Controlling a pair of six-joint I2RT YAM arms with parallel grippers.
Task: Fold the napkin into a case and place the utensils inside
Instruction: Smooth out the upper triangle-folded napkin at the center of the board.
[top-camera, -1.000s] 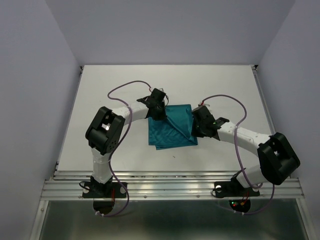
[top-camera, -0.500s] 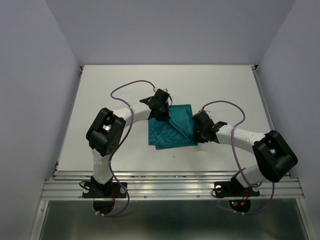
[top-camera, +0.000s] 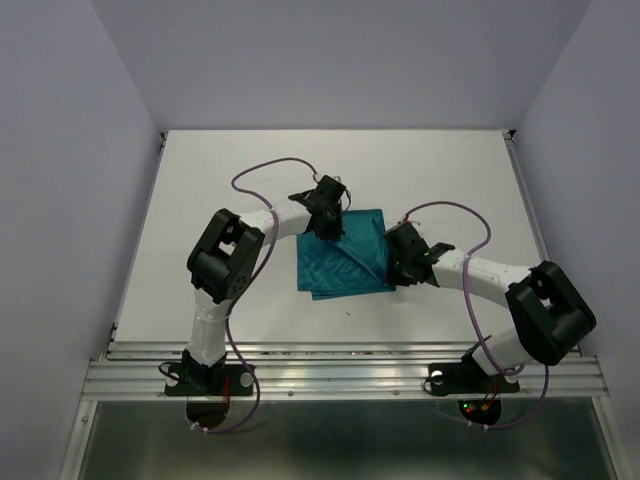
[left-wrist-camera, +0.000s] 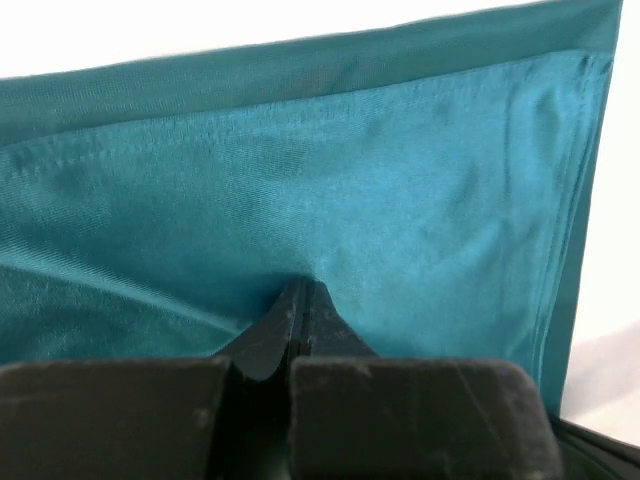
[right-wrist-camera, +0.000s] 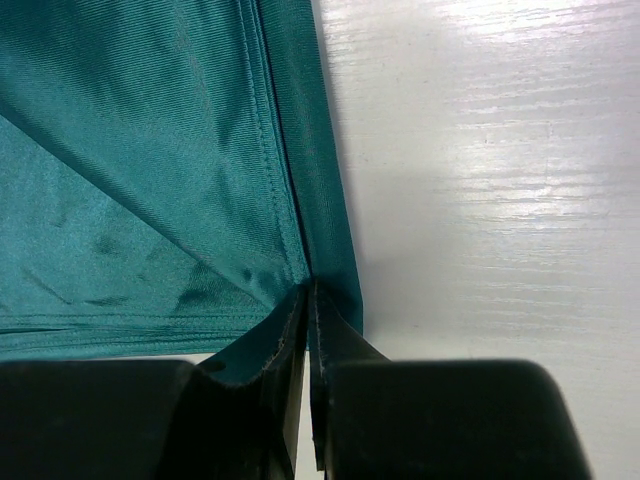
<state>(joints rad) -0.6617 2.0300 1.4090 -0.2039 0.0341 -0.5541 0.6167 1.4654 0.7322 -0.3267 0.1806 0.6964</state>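
The teal napkin (top-camera: 345, 265) lies on the white table as a folded, roughly square stack with a diagonal crease across its top layer. My left gripper (top-camera: 329, 232) is on its top layer, at the far end of the crease. In the left wrist view the jaws (left-wrist-camera: 300, 292) are shut and the napkin (left-wrist-camera: 400, 180) puckers at their tips. My right gripper (top-camera: 389, 270) sits at the napkin's right edge. It is shut (right-wrist-camera: 310, 292) on the hem of the napkin (right-wrist-camera: 150, 150) where the diagonal layer meets the edge. No case shape shows. The utensils are out of view.
The white table (top-camera: 450, 170) is walled at the back and on both sides. A metal rail (top-camera: 340, 372) runs along the near edge between the arm bases. Purple cables (top-camera: 270, 172) loop above both arms.
My left gripper has shifted a little to the right along the napkin's far edge. The right gripper has dropped slightly toward the near right corner.
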